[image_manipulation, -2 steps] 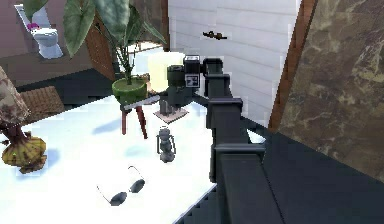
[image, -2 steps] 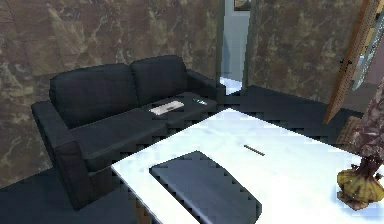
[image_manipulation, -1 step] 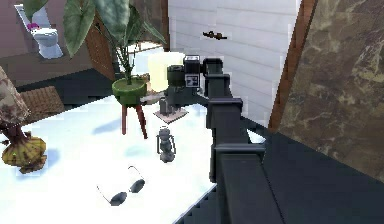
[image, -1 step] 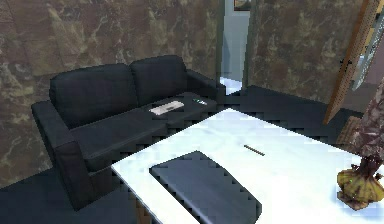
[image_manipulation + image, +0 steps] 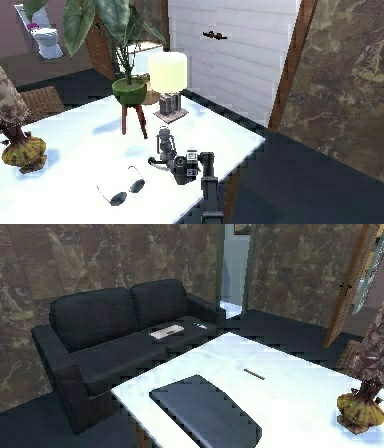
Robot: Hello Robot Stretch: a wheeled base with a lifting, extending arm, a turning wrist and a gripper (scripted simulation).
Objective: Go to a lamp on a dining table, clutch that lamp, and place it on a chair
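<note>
Looking out along the dark square arm (image 5: 211, 200), I see the gripper (image 5: 128, 190) over bare tabletop, holding nothing. The lamp (image 5: 168, 78) stands upright farther out, near the far edge of the smooth white dining table (image 5: 70, 165): pale cream cylinder shade, short dark base. Just beside it is a broad-leafed plant (image 5: 110, 25) in a round green pot on wooden legs. A white slatted door (image 5: 235, 60) lies beyond.
</note>
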